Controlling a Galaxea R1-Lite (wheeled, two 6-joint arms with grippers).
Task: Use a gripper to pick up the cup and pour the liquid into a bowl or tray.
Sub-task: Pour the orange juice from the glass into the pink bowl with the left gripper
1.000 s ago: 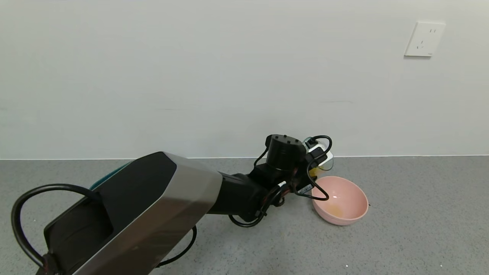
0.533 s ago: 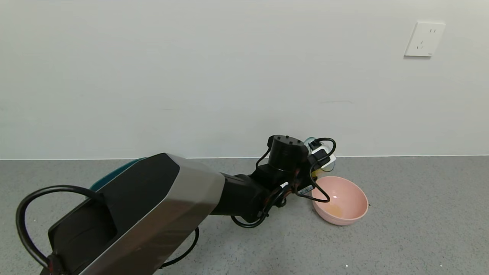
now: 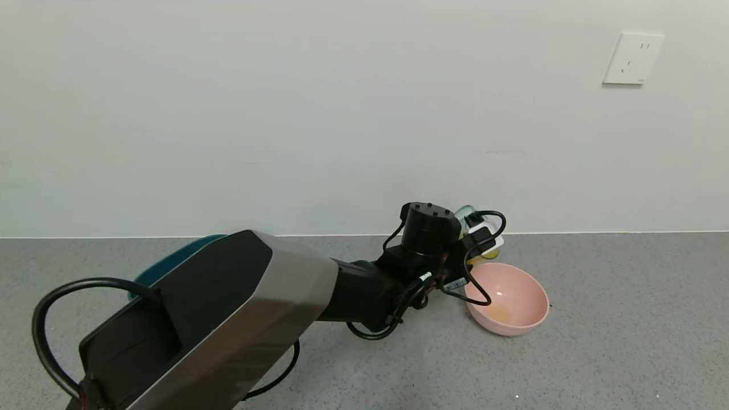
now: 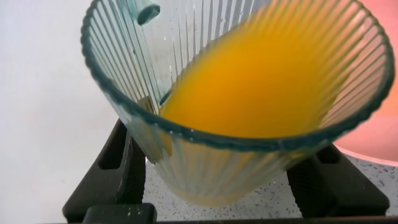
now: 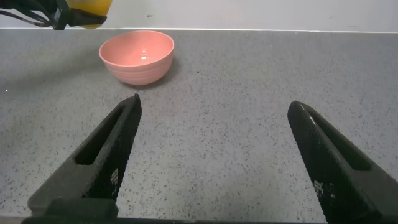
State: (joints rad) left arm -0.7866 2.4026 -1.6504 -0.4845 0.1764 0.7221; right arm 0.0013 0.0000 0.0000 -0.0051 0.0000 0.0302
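Left gripper (image 3: 478, 242): extended forward from grey-and-black arm, held above floor at far-left rim of bowl; black cylindrical wrist uppermost, black cables looping around it. Fingers (image 4: 106, 174) clamped on either side of cup, touching its ribbed wall.

Cup (image 4: 236, 93): transparent pale blue-green ribbed tumbler, small tab at rim; held off the floor, tilted toward bowl. In head view (image 3: 471, 219) mostly hidden behind wrist and cables, only rim edge and yellow base showing.

Liquid (image 4: 261, 87): opaque orange-yellow, pooled against lower side of tilted cup, close to rim. Whether any crosses the rim: cannot tell.

Bowl (image 3: 529, 319): round, pale pink, resting on speckled grey floor (image 3: 626, 341) just below and beside cup; faint orange pool at bottom. Also in right wrist view (image 5: 137, 56), upright, well ahead of right gripper.

Right gripper (image 5: 211, 155): low over grey floor, well apart from bowl; black fingers (image 5: 99, 162) spread wide, nothing between them.

Dark teal tub (image 3: 171, 259): partly visible behind left arm housing, near wall.

White wall socket (image 3: 632, 58): on pale wall, upper right of head view.
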